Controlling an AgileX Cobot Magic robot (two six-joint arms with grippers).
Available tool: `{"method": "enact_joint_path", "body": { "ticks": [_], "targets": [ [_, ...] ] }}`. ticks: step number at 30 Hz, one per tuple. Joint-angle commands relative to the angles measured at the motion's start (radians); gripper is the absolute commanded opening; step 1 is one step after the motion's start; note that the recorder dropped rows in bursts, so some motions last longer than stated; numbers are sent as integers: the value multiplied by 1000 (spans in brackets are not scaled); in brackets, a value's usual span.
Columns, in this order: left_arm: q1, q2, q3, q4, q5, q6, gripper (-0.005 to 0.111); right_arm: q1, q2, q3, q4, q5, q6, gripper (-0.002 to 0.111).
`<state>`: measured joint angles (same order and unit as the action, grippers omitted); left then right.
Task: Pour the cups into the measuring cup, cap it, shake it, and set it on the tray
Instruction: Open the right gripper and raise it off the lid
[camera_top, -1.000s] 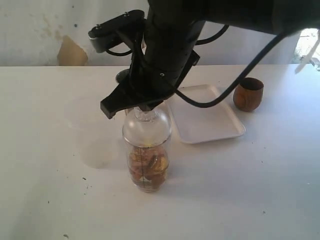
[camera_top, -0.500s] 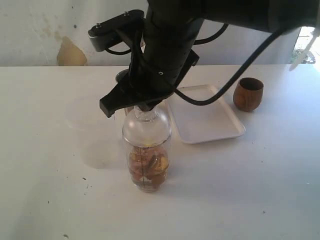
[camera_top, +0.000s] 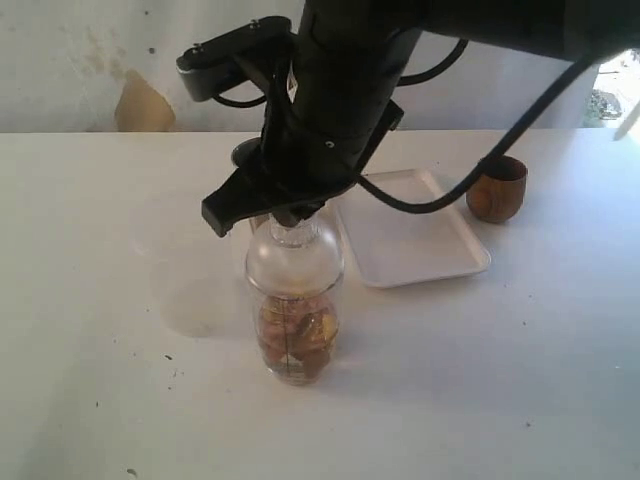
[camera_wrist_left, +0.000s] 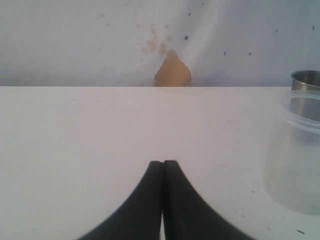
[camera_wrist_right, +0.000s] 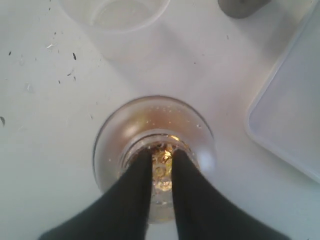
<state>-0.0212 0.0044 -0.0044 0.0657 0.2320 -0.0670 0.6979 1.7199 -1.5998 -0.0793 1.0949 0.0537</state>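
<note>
The measuring cup stands on the table with brown and golden contents in its lower half. A clear domed lid sits on top of it. My right gripper hangs straight over the lid, its fingertips at the rim of the lid's top opening, jaws a narrow gap apart with nothing between them. The wooden cup stands upright to the right of the white tray. The steel tumbler stands behind the arm. My left gripper is shut and empty, low over bare table.
A faint unmarked translucent cup stands near the steel tumbler and shows again in the right wrist view. The tray's edge lies close beside the measuring cup. A wall with a brown patch runs behind the table.
My right gripper's jaws have parted slightly over the lid. The measuring cup, tray and wooden cup stay where they were.
</note>
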Motion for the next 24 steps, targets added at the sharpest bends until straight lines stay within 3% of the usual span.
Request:
{"method": "enact_joint_path", "body": {
  "ticks": [1, 6, 16, 20, 24],
  "targets": [
    [-1, -4, 4, -5, 1, -4, 0, 0, -26, 5, 8, 4, -26, 40],
    [-1, -4, 4, -5, 1, -4, 0, 0, -51, -5, -1, -39, -26, 58],
    [-1, -4, 4, -5, 1, -4, 0, 0, -185, -21, -6, -294, -76, 58],
    [-1, -4, 4, -5, 1, -4, 0, 0, -219, -21, -6, -300, -70, 59],
    [-1, -4, 4, -5, 1, -4, 0, 0, -214, -21, -10, -289, -110, 85]
  ]
}}
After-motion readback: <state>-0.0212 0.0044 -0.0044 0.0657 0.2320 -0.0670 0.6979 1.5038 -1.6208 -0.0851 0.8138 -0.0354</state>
